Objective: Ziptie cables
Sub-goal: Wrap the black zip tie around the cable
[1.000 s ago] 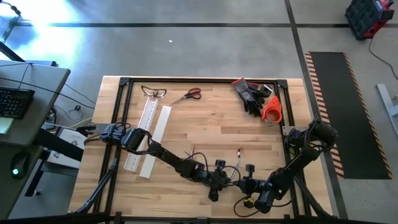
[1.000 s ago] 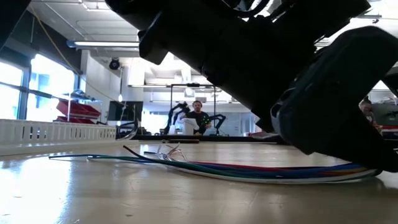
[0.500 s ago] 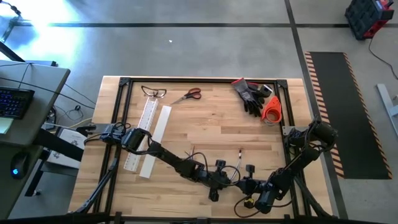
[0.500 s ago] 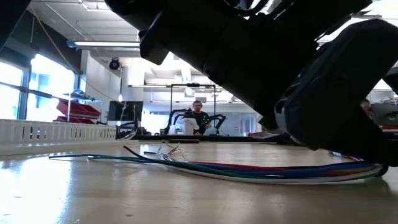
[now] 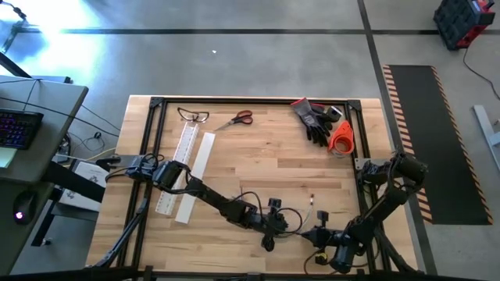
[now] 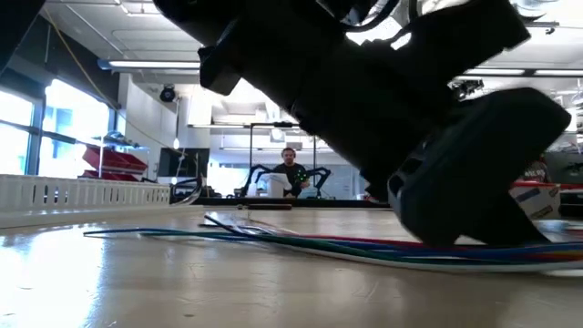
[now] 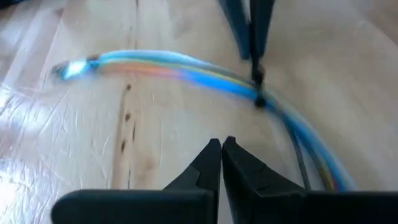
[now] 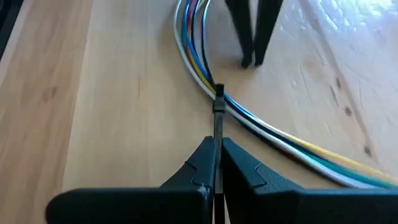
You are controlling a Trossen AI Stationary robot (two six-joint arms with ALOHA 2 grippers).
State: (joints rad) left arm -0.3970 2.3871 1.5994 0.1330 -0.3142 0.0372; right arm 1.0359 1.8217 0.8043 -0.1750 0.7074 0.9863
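Gripping the zip tie (image 8: 218, 127) round the cables (image 8: 280, 138), right hand (image 8: 216, 149); left hand (image 7: 222, 146) closed.

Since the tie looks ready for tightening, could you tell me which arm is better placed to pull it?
The right. Its gripper is shut on the zip tie's tail, looped round the cables. The left gripper is shut and grips nothing.

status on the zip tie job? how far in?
Looks done: a black zip tie is already looped around the cables, bunching them on the table. In hand: the right gripper is shut on the tie's tail. The left gripper is shut and empty, a short way from the bundle. Left: likely cinching fully; the fanned ends remain loose. Scissors lie unused at the far edge.
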